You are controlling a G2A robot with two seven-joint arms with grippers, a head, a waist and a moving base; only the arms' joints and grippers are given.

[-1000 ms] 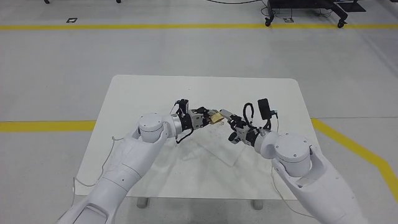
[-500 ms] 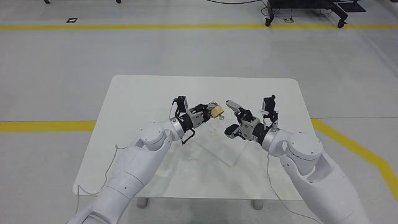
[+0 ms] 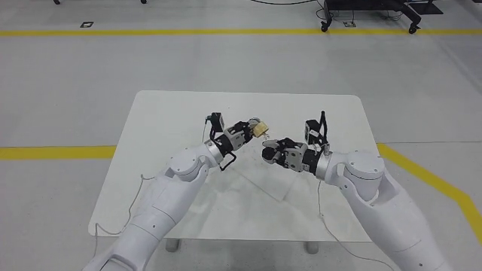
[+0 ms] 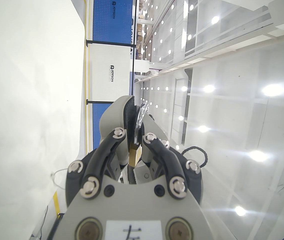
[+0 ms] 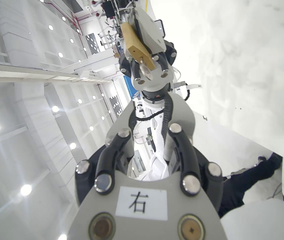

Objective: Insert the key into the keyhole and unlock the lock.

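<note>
Gripping left tool (image 3: 253,129): clamped the brass lock (image 5: 135,44) above the tabletop (image 3: 166,143).
Right tool (image 3: 269,150): was partly open, closing, near the lock.

A white label (image 4: 133,229) with one black character is seen on the base of the left gripper (image 4: 137,117). A second label (image 5: 141,202) of the same kind is seen on the right gripper (image 5: 154,111). Small lettering is printed on a blue panel (image 4: 113,11) and on a white panel (image 4: 112,72) in the room behind.

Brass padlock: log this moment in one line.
left gripper: shut on brass padlock above table | key: sticks from padlock end | right gripper: open, empty, apart from key
</note>
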